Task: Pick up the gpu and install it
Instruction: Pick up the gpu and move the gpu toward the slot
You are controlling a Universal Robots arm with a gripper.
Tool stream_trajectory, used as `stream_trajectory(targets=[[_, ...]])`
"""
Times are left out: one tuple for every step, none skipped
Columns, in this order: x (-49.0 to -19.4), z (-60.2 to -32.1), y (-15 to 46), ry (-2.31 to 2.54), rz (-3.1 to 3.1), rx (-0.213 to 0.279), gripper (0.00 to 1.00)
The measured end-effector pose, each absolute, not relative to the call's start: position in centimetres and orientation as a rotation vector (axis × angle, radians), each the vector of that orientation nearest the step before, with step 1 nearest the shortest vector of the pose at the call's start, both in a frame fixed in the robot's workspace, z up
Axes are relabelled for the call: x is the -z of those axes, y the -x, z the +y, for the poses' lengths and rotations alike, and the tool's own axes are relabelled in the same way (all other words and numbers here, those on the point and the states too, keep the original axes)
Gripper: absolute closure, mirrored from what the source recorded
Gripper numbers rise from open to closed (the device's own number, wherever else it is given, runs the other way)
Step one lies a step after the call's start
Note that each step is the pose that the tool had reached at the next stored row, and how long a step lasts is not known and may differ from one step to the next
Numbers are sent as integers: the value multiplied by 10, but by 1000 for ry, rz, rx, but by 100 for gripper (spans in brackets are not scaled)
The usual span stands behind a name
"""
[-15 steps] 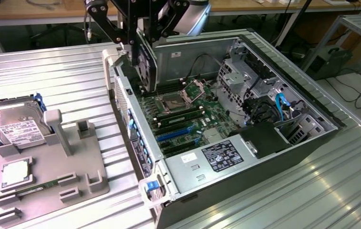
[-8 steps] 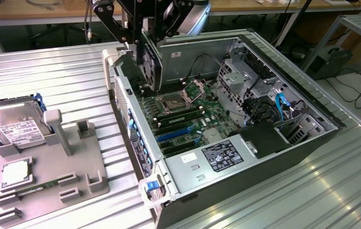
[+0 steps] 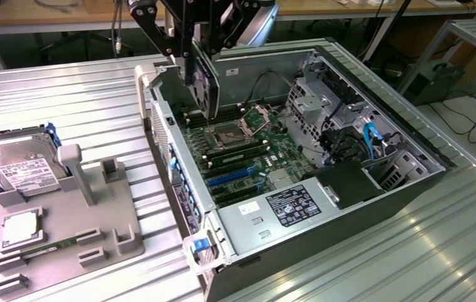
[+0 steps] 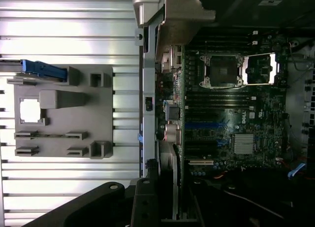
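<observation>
The gpu (image 3: 205, 88) hangs upright, a dark thin card with a pale grey edge, above the back part of the open computer case (image 3: 405, 189). My gripper (image 3: 194, 47) is shut on the card's upper edge. The card's lower end hovers over the motherboard (image 3: 246, 151), near the processor socket and apart from the blue slots (image 3: 229, 176). In the wrist view the gpu (image 4: 184, 17) appears edge-on along the case wall, its pale metal bracket at the far end, with my gripper (image 4: 167, 207) around its near end.
A grey holder tray (image 3: 70, 214) lies on the ribbed metal table at the exterior view's left, carrying a hard drive (image 3: 19, 167), a processor chip (image 3: 21, 229) and a slim memory stick (image 3: 49, 246). The case also holds a power supply (image 3: 292, 207), drive cages and cables.
</observation>
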State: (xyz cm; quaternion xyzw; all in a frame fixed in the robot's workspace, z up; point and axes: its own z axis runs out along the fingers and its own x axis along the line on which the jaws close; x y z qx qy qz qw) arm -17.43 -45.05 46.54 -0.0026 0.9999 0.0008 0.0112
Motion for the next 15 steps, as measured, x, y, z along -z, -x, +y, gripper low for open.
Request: stream_trajectory(targets=[[-465,-451,174,8,3119,-2,72],[-465,-451,173,8,3119,-3,72],[-465,-451,172,8,3119,-2,72],[-465,-451,172,8,3119,-3,72],[-465,-451,171,8,3119,-2,72],[-465,-451,171,8,3119,-2,72],[-465,-451,170,8,3119,-2,72],[-465,-451,170,8,3119,-3,72],[-465,-451,169,8,3119,-3,72],[-465,-451,168,8,3119,-2,72],[-465,-451,168,8,3119,-3,72],[-465,-451,167,8,3119,-3,72],[-465,-451,166,8,3119,-2,72],[-465,-451,166,8,3119,-3,72],[-465,-451,165,8,3119,-2,72]])
